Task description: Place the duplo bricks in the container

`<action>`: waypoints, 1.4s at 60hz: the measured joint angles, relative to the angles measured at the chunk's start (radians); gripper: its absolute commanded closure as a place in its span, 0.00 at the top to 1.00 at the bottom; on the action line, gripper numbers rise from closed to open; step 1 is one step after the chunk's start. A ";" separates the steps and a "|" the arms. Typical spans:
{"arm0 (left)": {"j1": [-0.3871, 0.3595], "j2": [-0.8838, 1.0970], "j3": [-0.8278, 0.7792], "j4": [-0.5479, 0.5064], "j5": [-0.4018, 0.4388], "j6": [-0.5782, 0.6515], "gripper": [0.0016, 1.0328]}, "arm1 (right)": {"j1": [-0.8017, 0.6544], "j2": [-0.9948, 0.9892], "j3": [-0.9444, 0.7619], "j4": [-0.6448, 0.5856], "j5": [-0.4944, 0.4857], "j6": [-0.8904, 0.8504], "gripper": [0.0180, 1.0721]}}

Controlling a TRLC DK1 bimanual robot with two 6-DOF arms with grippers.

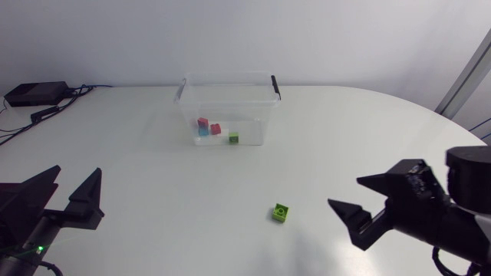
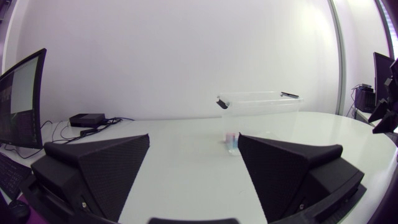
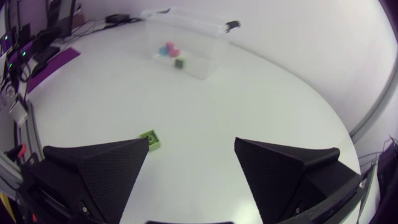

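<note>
- One loose green brick on the white table, lower frame, right of centre: small, squarish, hollow underside up
- Right gripper sits just right of it, fingers spread wide, gripping nothing, brick clear of both tips
- No clear long axis, corners turned diagonal to the frame
- Clear container at upper centre holds a pink brick, blue brick, red brick and second green brick
- Left gripper lower left, wide open, holding nothing

Matte black jaws: two broad wedge-shaped fingers with finely dimpled faces. The left arm shows a tiny green light at eight o'clock; the right arm is bulky, black.
</note>
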 measured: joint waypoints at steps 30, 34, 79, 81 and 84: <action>0.000 0.000 0.000 0.000 0.000 0.000 0.96 | 0.082 0.624 0.185 0.059 -0.049 -0.137 0.95; 0.000 0.000 0.000 0.000 0.000 0.000 0.96 | 0.088 0.698 0.213 0.080 -0.055 -0.138 0.95; 0.000 0.000 0.000 0.000 0.000 0.000 0.96 | 0.029 1.030 0.451 0.175 0.024 -0.046 0.89; 0.000 0.000 0.000 0.000 0.000 0.000 0.96 | 0.028 1.056 0.466 0.175 0.024 -0.032 0.89; 0.000 0.000 0.000 0.000 0.000 0.000 0.96 | 0.027 1.095 0.490 0.171 0.024 -0.010 0.86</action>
